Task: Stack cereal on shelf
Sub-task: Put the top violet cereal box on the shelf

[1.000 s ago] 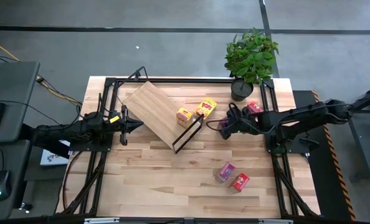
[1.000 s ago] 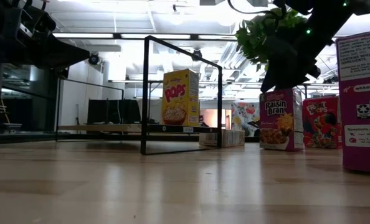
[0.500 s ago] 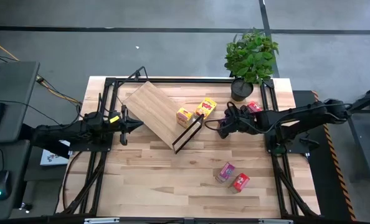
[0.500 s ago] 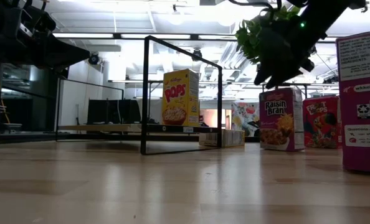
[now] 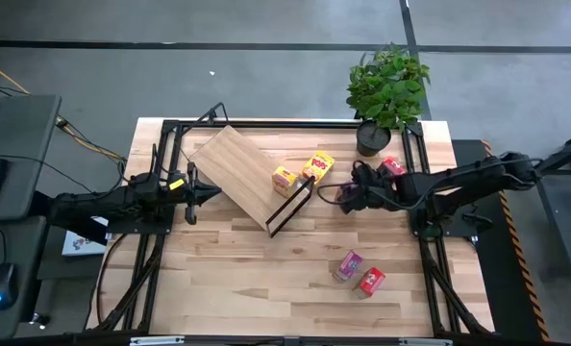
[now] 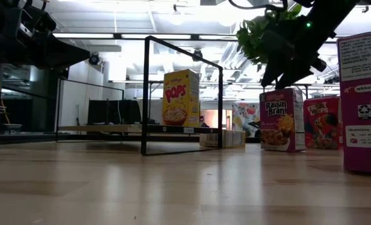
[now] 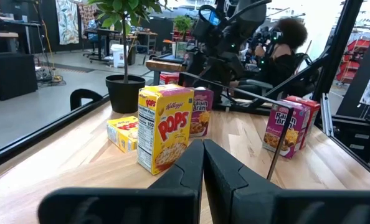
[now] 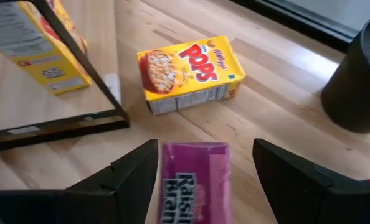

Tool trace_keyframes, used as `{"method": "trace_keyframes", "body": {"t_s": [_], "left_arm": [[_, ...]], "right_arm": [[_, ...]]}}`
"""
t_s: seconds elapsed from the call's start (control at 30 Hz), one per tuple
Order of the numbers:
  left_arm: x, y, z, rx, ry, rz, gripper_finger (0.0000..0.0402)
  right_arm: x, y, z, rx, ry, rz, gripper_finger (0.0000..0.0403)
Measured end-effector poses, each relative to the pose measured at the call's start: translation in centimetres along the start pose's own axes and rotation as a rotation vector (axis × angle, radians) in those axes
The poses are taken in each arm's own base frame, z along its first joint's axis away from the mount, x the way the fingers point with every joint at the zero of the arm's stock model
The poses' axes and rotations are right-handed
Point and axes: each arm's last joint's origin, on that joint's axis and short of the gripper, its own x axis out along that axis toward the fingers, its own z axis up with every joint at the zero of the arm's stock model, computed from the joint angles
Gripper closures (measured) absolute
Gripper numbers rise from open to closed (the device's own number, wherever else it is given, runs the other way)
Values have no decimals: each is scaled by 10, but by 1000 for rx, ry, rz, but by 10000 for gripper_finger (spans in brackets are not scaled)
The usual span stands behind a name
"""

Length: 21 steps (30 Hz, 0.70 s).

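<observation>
The shelf (image 5: 235,171), a light wood board with a black wire frame (image 5: 290,207) at one end, lies on the table. A yellow cereal box (image 5: 284,179) stands upright on it by the frame. A second yellow box (image 8: 188,74) lies flat on the table beyond the frame. My right gripper (image 8: 205,149) is open and hovers just above a purple cereal box (image 8: 194,180) that stands on the table (image 6: 282,119), one finger to each side of it. My left gripper (image 7: 202,168) is shut and level at the table's left (image 5: 197,189), pointing at the shelf.
A potted plant (image 5: 386,86) stands at the far right corner, with a red cereal box (image 5: 391,166) beside its pot. A purple box (image 5: 347,265) and a red box (image 5: 370,281) lie near the front right. Black frame rails (image 5: 170,154) run along the table's sides.
My right gripper has rolled a little about its own axis above the purple box and has stayed open. The boxes and the shelf have not moved.
</observation>
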Motion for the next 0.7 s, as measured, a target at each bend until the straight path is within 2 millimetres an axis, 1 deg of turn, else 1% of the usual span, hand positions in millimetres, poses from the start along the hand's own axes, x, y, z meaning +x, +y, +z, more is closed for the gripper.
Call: {"method": "trace_keyframes", "body": {"t_s": [0.2, 0.3, 0.57, 0.7], "left_arm": [[0, 0, 0, 0, 0, 0, 398], [0, 0, 0, 0, 0, 0, 398], [0, 0, 0, 0, 0, 0, 398], [0, 0, 0, 0, 0, 0, 398]], "right_arm": [[-5, 6, -5, 24, -9, 33, 148], [-4, 10, -9, 18, -6, 25, 148], [17, 23, -20, -43, -12, -55, 148], [22, 25, -23, -60, -16, -76, 148]]}}
